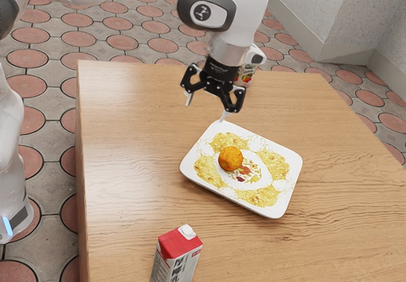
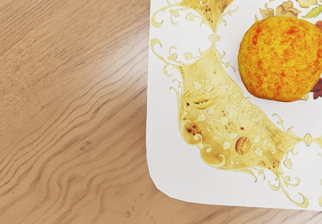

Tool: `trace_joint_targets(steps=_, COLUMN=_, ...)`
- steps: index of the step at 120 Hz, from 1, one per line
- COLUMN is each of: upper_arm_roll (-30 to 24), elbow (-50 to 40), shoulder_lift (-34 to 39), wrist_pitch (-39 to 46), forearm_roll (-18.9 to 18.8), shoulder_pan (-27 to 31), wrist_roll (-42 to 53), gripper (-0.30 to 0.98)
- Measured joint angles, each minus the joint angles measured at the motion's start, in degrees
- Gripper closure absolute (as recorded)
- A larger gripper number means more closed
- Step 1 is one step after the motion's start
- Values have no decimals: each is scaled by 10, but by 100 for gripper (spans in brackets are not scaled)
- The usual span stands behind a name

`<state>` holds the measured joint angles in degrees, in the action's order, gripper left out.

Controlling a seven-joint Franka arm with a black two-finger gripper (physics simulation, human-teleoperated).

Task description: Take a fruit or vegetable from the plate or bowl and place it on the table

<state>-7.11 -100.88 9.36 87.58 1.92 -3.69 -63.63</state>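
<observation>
ok so the hand [image 1: 206, 109] is spread wide above the tabletop [image 1: 127, 168], orangey fruit [image 1: 230, 158] is sitting on the patterned plate [image 1: 189, 163], and there's a red-topped carton [image 1: 177, 250] nearer, toward the exterior view's left

There was one surface [image 1: 127, 142], with one plate [image 1: 294, 168], one round orange-yellow fruit [image 1: 230, 159] and one red-topped carton [image 1: 176, 256]. One more item, partly hidden, was probably a printed container [image 1: 247, 77].
</observation>
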Motion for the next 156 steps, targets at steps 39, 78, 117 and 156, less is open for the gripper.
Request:
trace_joint_targets(steps=39, upper_arm_roll=33, elbow=7, shoulder_lift=-13, wrist_pitch=14, forearm_roll=3, shoulder_pan=2, wrist_roll=-67, gripper=0)
trace_joint_targets(steps=78, upper_arm_roll=50, elbow=7, shoulder_lift=-16, wrist_pitch=20, forearm_roll=13, shoulder_pan=-3, wrist_roll=-104, gripper=0)
trace_joint_targets(steps=117, upper_arm_roll=82, elbow=8, shoulder_lift=-112, wrist_pitch=87, forearm_roll=-36, shoulder_pan=1, wrist_roll=-114, gripper=0)
trace_joint_targets(steps=156, upper_arm_roll=83, elbow=139, shoulder_lift=-254, wrist_pitch=144, forearm_roll=-43, shoulder_pan=0, wrist_roll=-106, gripper=0)
